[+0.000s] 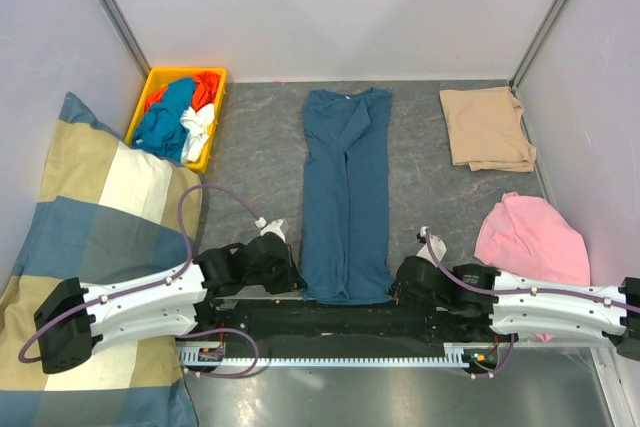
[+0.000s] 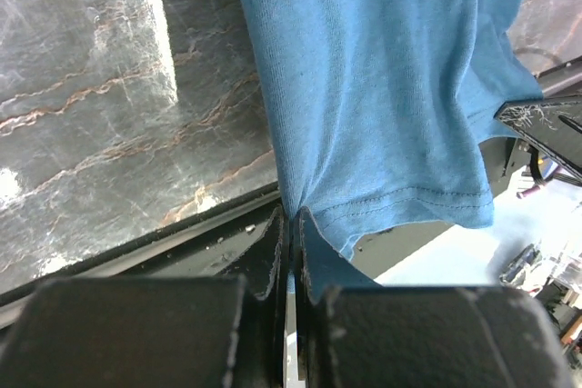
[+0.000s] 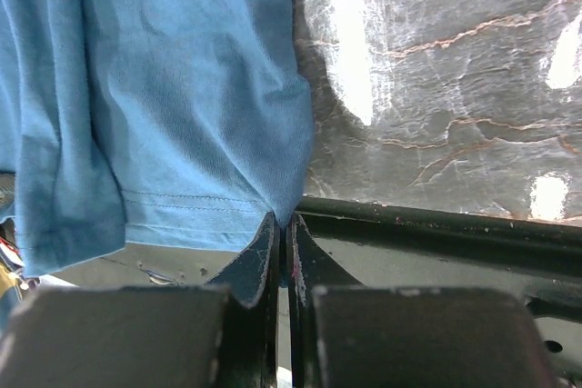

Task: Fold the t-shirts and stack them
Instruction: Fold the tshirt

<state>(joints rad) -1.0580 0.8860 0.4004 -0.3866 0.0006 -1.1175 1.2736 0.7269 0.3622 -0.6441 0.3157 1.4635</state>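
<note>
Pinches near-left hem corner of teal t-shirt [image 1: 345, 197] with left gripper [image 2: 293, 220], jaws fully closed on the cloth. Pinches near-right hem corner of same shirt with right gripper [image 3: 284, 224], jaws likewise clamped tight on fabric, no gap visible. Has both grippers low at near edge of table [image 1: 260, 147], one on each side of the hem.

Shows teal shirt folded lengthwise into a long narrow strip down middle of table, collar toward far edge, hem at near edge. In wrist views, hem reaches just past table edge onto black rail [image 3: 436, 224].

Shows tan t-shirt [image 1: 487, 127] folded flat at far right corner, well apart from teal one. Shows pink cloth [image 1: 530, 237] bunched at right edge, just beside right arm. Shows yellow bin [image 1: 185, 71] at far left corner, holding teal, orange and white clothes in a heap. Shows checked cushion [image 1: 90, 207] along left edge, partly under left arm in top view.
</note>
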